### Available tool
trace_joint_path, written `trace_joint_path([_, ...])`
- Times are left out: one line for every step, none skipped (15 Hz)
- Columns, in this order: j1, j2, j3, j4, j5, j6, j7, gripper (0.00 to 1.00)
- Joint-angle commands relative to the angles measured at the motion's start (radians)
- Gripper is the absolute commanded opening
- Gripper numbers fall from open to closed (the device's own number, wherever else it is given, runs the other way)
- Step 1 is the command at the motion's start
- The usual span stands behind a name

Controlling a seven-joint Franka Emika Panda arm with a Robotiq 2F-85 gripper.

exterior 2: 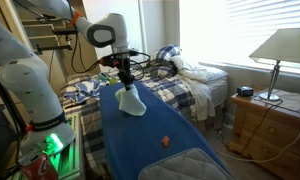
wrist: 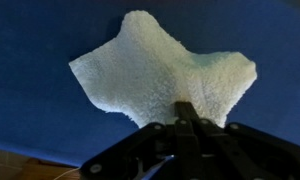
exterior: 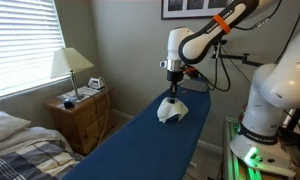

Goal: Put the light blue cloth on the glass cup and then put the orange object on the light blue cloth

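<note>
The light blue cloth (exterior 2: 131,104) hangs pinched in the tool (exterior 2: 126,88) over the ironing board (exterior 2: 140,160) (contact unclear); the orange object (exterior 2: 166,141) lies on it, apart, nearer the camera.

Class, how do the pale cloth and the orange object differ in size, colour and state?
The light blue cloth is far larger than the orange object. The cloth is almost white; the object is orange. The gripper pinches the cloth; the object lies free. Both are over the dark blue surface.

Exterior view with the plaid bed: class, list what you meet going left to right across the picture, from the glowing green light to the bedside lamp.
The green light → light blue cloth → orange object → lamp.
</note>
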Motion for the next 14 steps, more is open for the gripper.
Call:
trace_joint_path([-0.014,0.026,0.003,0.001,-0.029,0.004,0.005,0.03])
trace_joint_path([-0.011,0.032,0.002,0.001,-0.027,0.014,-0.001,0.03])
trace_joint_path([-0.011,0.037,0.002,0.001,-0.028,0.021,-0.004,0.03])
trace_joint_path([-0.010,0.044,0.000,0.001,-0.028,0.033,-0.011,0.03])
trace_joint_path([-0.011,0.051,0.001,0.001,-0.030,0.042,-0.012,0.03])
trace_joint_path([-0.011,0.057,0.000,0.001,-0.031,0.049,-0.014,0.03])
trace_joint_path([-0.011,0.064,0.000,0.001,-0.032,0.059,-0.016,0.03])
trace_joint_path([-0.011,0.070,0.000,0.001,-0.036,0.067,-0.018,0.03])
trace_joint_path([-0.012,0.079,0.000,0.001,-0.040,0.076,-0.018,0.03])
trace_joint_path([-0.012,0.084,0.000,0.001,-0.041,0.081,-0.018,0.03])
trace_joint_path([-0.010,0.087,-0.001,0.001,-0.038,0.084,-0.020,0.03])
trace_joint_path([-0.010,0.089,0.000,0.001,-0.038,0.088,-0.020,0.03])
trace_joint_path([-0.010,0.092,-0.001,0.001,-0.037,0.089,-0.021,0.03])
trace_joint_path([-0.011,0.095,0.000,0.001,-0.039,0.090,-0.020,0.03])
